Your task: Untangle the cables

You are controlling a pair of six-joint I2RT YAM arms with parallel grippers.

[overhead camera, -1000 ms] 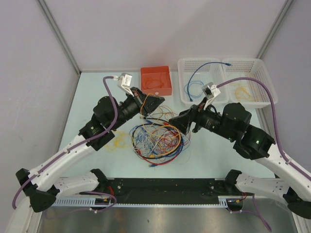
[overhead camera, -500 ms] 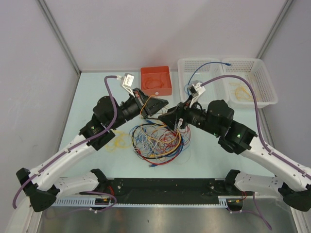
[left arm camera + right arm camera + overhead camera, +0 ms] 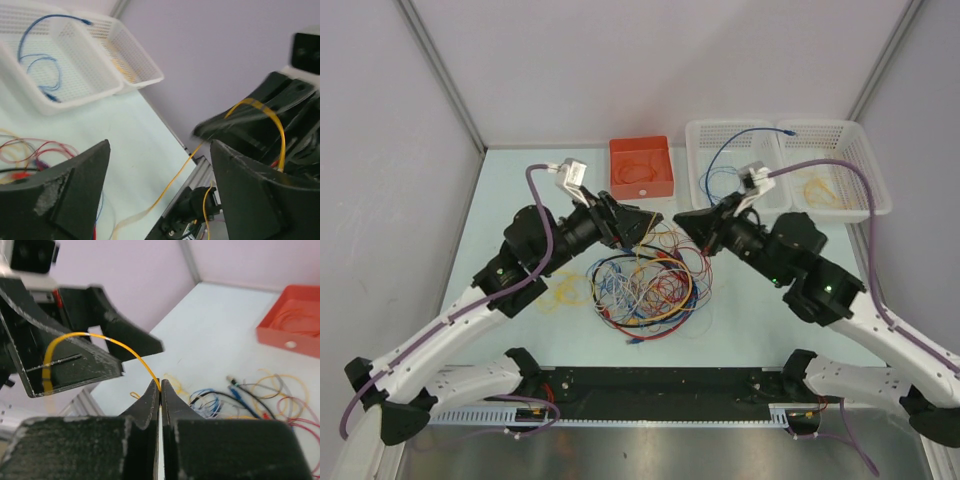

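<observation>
Compared with half a second earlier, the right end effector [image 3: 682, 220] had been drawn back from the left end effector [image 3: 642, 220], and a gap had opened between them above the far edge of the tangle. In the right wrist view, the right fingers [image 3: 140, 407] were seen pressed together on a yellow cable [image 3: 107, 339]. This cable arched across to the inner face of a left finger. The left fingers [image 3: 75, 185] stood wide apart, gripping nothing. It was judged that the yellow strand had been passed to the right arm and was being drawn clear of the heap.

The remaining cables [image 3: 645, 285] lay on the table [image 3: 750, 310] between the arms. They were thin, glossy, pliable loops in red, orange, blue, white and black, some plug-tipped. A blue cable [image 3: 50, 15] lay in a white mesh basket [image 3: 65, 100].
</observation>
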